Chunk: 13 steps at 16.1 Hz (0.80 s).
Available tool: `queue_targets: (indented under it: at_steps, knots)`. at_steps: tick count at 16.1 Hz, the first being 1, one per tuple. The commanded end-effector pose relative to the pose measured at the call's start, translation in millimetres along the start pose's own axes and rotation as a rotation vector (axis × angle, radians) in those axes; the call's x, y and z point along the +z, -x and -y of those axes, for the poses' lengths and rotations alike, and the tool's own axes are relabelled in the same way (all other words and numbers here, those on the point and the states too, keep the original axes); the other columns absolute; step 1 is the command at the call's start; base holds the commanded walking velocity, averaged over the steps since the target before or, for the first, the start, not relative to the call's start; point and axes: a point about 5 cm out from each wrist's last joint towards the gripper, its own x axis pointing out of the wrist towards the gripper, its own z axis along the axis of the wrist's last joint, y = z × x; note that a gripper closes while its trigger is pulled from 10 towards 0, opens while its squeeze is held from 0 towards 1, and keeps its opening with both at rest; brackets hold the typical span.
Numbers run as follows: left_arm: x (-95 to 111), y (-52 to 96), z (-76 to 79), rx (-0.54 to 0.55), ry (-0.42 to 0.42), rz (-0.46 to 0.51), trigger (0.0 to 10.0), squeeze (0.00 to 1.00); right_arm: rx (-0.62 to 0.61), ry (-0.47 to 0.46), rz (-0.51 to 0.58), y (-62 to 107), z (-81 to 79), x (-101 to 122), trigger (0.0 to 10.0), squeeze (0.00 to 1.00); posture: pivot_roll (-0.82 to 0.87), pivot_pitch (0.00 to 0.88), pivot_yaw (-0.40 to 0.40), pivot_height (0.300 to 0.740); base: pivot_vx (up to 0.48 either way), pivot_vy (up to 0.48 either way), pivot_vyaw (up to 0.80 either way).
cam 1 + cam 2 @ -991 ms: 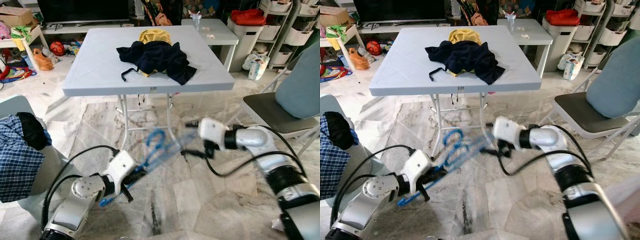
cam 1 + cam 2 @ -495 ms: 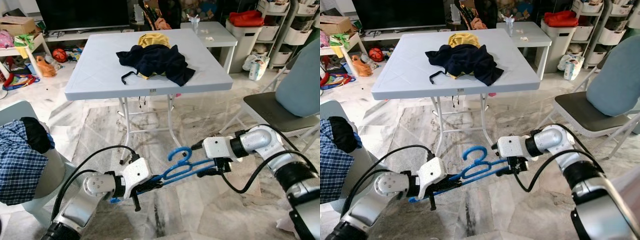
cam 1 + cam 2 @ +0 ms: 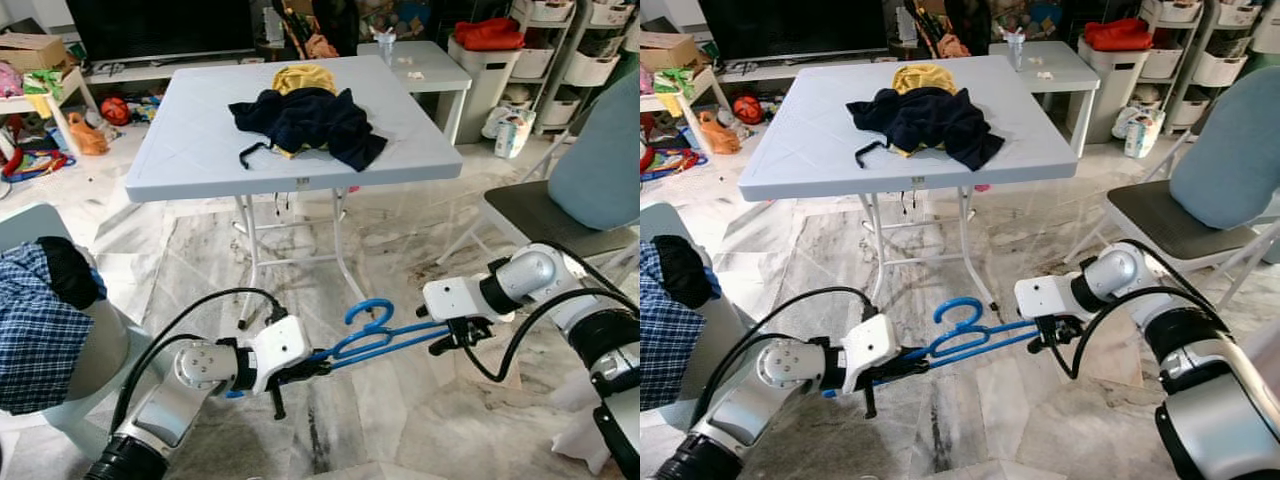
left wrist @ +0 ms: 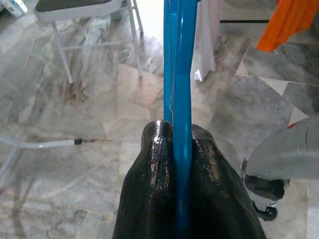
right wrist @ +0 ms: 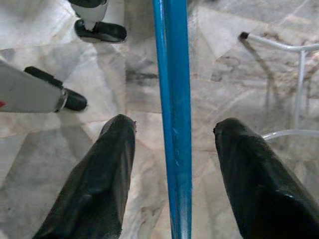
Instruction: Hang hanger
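Observation:
A blue plastic hanger hangs nearly level well above the marble floor, in front of the grey folding table. My left gripper is shut on one end of it; in the left wrist view the black fingers pinch the blue hanger. At the other end my right gripper is open. In the right wrist view the hanger's bar runs between the two spread fingers without touching them.
A dark garment over a yellow one lies on the table. A grey chair stands at the right. A pale chair with a plaid shirt is at the left. Shelves and bins line the back right.
The hanger has come down from a blurred, steep tilt to nearly level well above the floor. Both arms have shifted a little to the right with it.

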Motion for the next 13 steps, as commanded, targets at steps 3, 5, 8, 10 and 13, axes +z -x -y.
queue_targets:
  at_steps: [3,5,8,10,13]
  knots:
    - [-0.5,-0.2,-3.1,-0.002,-0.023,-0.013,10.0,0.00,0.031,0.002,-0.003,1.1,3.6,4.5,0.0,0.00,-0.10,0.000,0.037,0.740,0.000,0.000,0.00]
    - [-0.7,-0.3,-3.4,0.000,-0.026,-0.013,10.0,0.00,0.046,-0.004,-0.006,-0.4,1.9,3.6,0.0,0.00,-0.10,0.000,0.036,0.740,0.000,0.000,0.00]
    - [-1.7,-1.5,-3.1,0.000,-0.035,-0.014,10.0,0.00,0.048,-0.011,-0.005,-0.2,3.0,4.2,0.0,0.00,-0.10,0.000,0.037,0.740,0.000,0.000,0.00]
    - [-1.1,-2.3,-3.4,0.001,-0.038,-0.012,10.0,0.00,0.049,-0.014,-0.001,-1.5,3.1,5.1,0.0,0.00,-0.10,0.000,0.036,0.740,0.000,0.000,0.00]
    - [-1.3,-2.7,-3.6,0.000,-0.041,-0.012,10.0,0.00,0.048,-0.021,0.017,-3.8,2.4,6.2,0.0,0.00,-0.10,0.000,0.034,0.740,0.000,0.000,0.00]
